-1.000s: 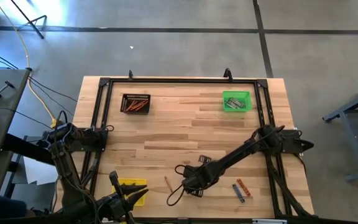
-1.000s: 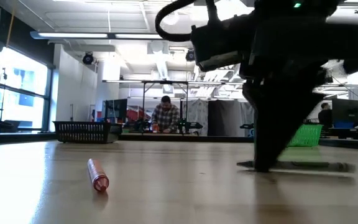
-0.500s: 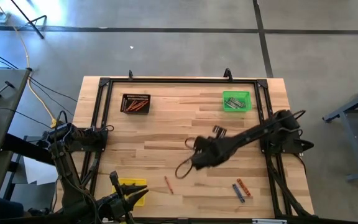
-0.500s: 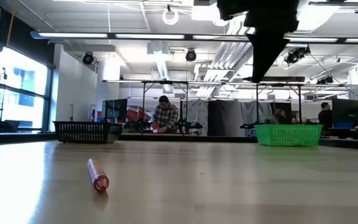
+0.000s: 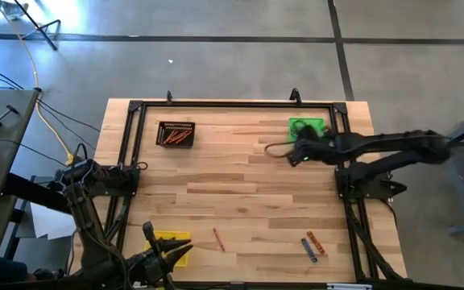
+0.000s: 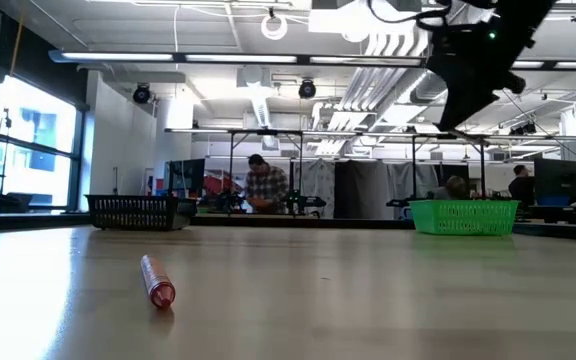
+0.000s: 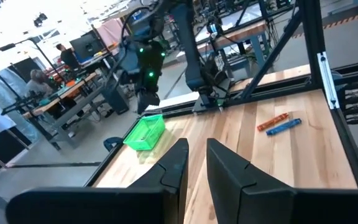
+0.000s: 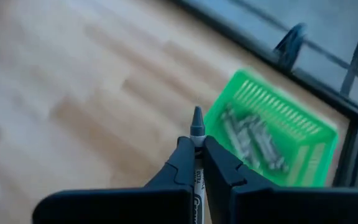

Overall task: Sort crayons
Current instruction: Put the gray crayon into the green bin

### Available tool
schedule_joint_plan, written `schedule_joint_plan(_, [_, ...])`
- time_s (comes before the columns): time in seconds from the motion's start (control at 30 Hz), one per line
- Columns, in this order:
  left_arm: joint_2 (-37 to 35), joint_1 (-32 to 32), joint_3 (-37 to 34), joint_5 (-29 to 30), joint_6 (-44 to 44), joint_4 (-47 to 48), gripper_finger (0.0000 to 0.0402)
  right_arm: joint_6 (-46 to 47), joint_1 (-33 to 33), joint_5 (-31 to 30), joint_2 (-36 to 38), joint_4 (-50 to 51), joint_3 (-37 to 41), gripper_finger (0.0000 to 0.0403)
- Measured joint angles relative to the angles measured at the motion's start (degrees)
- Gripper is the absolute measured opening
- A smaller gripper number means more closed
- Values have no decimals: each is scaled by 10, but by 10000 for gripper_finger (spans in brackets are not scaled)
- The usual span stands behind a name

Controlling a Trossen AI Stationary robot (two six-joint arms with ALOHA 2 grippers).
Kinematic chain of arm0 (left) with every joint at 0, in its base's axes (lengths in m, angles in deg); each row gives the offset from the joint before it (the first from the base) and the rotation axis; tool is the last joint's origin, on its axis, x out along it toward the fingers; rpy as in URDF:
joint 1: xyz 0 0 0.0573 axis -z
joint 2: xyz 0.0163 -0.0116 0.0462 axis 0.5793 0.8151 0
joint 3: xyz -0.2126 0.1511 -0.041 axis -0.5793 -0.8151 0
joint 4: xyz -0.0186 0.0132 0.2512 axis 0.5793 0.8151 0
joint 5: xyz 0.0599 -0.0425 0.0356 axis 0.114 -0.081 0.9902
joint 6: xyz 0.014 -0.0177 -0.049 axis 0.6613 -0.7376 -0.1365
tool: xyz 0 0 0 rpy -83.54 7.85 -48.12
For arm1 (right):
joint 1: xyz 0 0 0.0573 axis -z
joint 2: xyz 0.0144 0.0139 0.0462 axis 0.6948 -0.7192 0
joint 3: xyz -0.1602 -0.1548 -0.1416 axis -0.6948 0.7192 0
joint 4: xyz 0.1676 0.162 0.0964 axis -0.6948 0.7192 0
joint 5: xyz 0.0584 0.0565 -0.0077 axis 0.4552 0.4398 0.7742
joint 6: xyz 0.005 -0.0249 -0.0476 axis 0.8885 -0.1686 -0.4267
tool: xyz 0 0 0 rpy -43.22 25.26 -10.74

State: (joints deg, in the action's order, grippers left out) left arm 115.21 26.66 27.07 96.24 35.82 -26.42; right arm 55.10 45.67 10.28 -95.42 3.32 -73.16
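right gripper (image 8: 197, 146) jaws clamped on grey crayon (image 8: 197, 124), beside green basket (image 8: 303, 134); left gripper (image 7: 191, 163) jaws narrow, holding nothing.

Grey concrete floor (image 5: 216, 64), bright window (image 6: 38, 140), ceiling strip lights (image 6: 168, 57), distant workbenches (image 6: 258, 212)

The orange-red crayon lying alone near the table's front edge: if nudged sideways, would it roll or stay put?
The orange-red crayon looks round and smooth, so it would probably roll on the bare wooden table. It seems stiff and light; a thin stick like this may snap under a hard pinch.
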Motion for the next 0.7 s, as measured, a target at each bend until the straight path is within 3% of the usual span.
schedule_joint_plan(0.23, [0,-23,0,1,1,1,44,-59,71,-93,118,-202,156,0])
schedule_joint_plan(0.47, [0,-37,0,-15,12,1,44,-56,137,-156,127,-372,297,0])
schedule_joint_plan(0.7, [0,-40,0,-27,21,1,44,-61,175,-208,127,-526,374,0])
